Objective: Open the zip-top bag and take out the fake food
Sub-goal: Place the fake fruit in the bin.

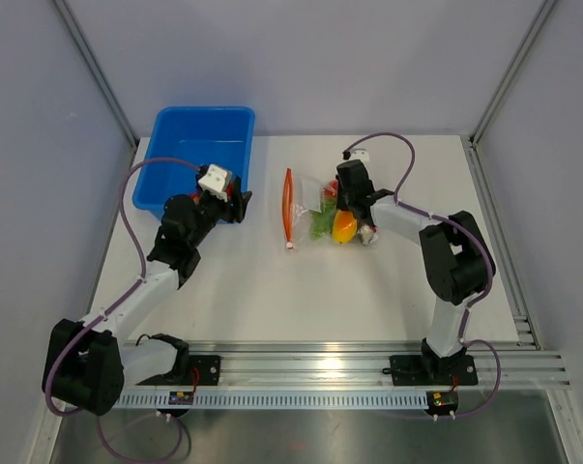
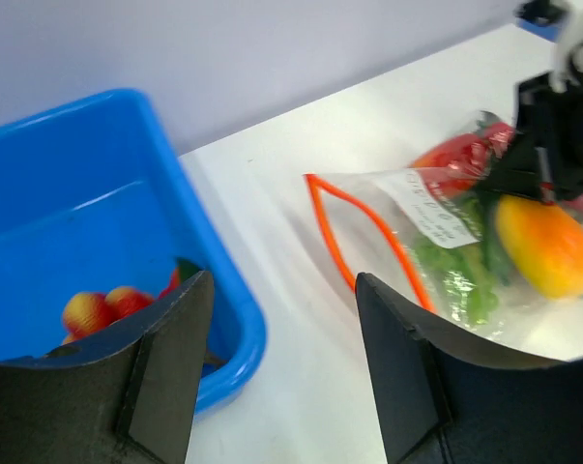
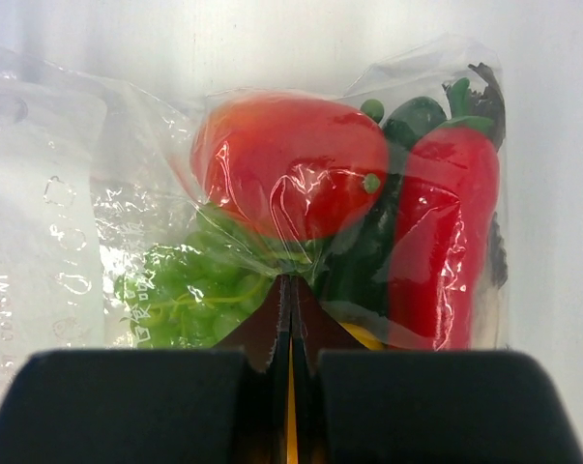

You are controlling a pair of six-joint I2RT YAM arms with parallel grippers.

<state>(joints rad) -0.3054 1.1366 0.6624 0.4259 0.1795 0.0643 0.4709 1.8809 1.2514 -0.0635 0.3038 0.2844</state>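
**A:** What do you have in front of you, biggest thing first?

**B:** Your white counter [image 1: 252, 300], and at its back left the blue tub [image 1: 204, 110]. In the left wrist view, 2 rounded red-and-yellow pieces [image 2: 102, 307] lie inside the tub.

**A:** And the zip-top bag?

**B:** The zip-top bag [image 1: 306, 205] lies flat near the middle of your counter, to the right of the tub and apart from it. Its mouth faces the tub and gapes, with the orange-red zip strip [image 2: 368, 232] parted into a loop. A white label [image 2: 428, 208] sits on the clear film just behind the strip.

**A:** Where are your 2 grippers?

**B:** Your left gripper [image 2: 283, 280] hangs over the tub's near right corner. Its jaws are spread and there is nothing between them. Your right gripper [image 3: 290, 295] is at the bag's far end, with its jaws closed together, pinching the plastic film.

**A:** Is the fake food out?

**B:** No, the fake food [image 1: 341, 227] is bunched inside the bag, at the end your right gripper pinches. You can see a red tomato [image 3: 291, 179], a red pepper [image 3: 446, 242], green grapes [image 3: 189, 290] and a yellow-orange piece [image 2: 547, 246].
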